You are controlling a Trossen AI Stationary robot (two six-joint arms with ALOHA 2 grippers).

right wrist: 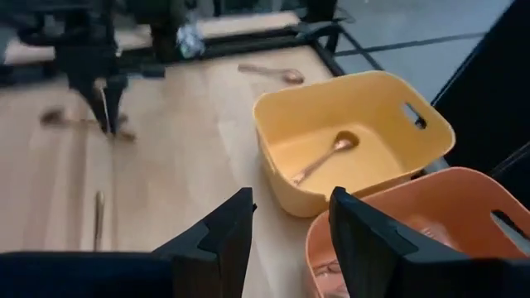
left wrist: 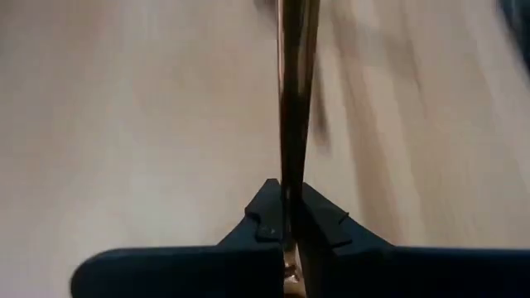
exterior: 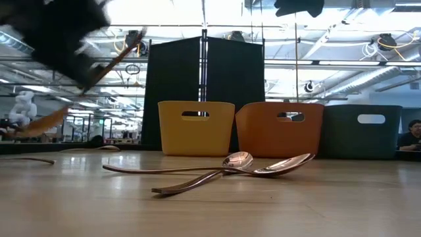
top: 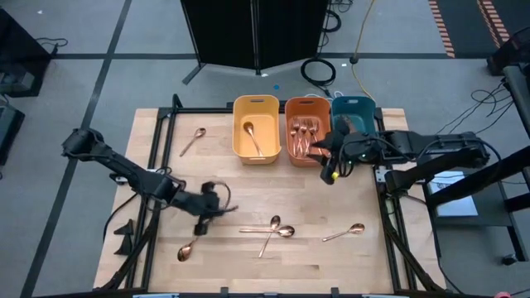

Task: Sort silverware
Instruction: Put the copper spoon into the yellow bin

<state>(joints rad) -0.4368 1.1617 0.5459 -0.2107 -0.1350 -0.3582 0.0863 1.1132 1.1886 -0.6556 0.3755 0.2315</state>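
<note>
My left gripper [top: 204,225] is near the table's front left and is shut on a copper spoon [top: 186,251]. In the low view the spoon slants across the blurred gripper [exterior: 72,59]. My right gripper [right wrist: 290,223] hovers open above the bins with nothing between its fingers. A yellow bin [top: 257,153] holds one spoon [top: 252,138]. An orange bin [top: 308,103] holds several copper pieces. A teal bin [top: 356,105] stands to its right. More silverware lies flat on the table: two crossed spoons [top: 273,229], one spoon [top: 345,233] and one spoon [top: 194,141]. My left gripper pinches the spoon's slender handle [left wrist: 290,165] between its two fingers [left wrist: 319,228]. The fingers slant downward. The spoon sits tilted in the hold, its bowl [exterior: 39,122] low and its handle end [exterior: 128,46] high. In the low view it looks clear of the table.
The three bins stand in a row at the table's far edge. A black metal frame [top: 166,141] runs along the table's left and right sides. Bare wood lies between the bins and the loose spoons.
</note>
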